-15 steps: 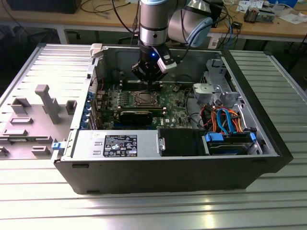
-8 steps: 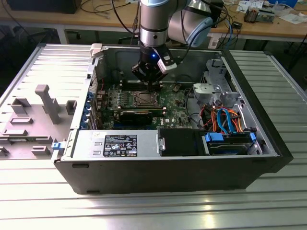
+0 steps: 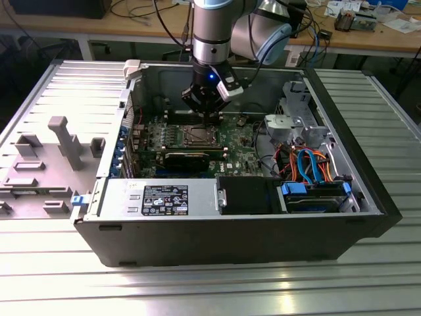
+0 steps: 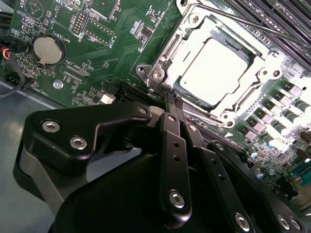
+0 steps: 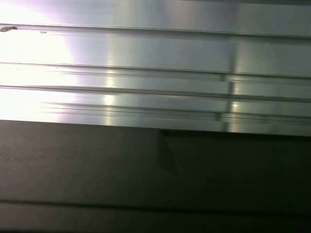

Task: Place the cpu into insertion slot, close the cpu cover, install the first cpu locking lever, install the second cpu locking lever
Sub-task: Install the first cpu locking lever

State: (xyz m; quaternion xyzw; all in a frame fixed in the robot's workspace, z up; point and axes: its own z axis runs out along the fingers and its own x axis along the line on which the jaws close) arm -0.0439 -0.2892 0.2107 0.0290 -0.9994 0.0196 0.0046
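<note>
In the exterior view my gripper hangs inside the open computer case, just behind the insertion slot on the green motherboard. The second wrist view shows the cpu, a bright silver square, lying in the slot. The silvery cpu cover lies flat around it. My gripper is shut with nothing between its black fingers. Their tips sit at the cover's near corner. A thin wire locking lever runs along the cover's far side.
A coin battery and long black memory slots flank the socket. A long black card, the power supply, a drive cage and coloured cables fill the case. Grey fixture blocks stand outside it.
</note>
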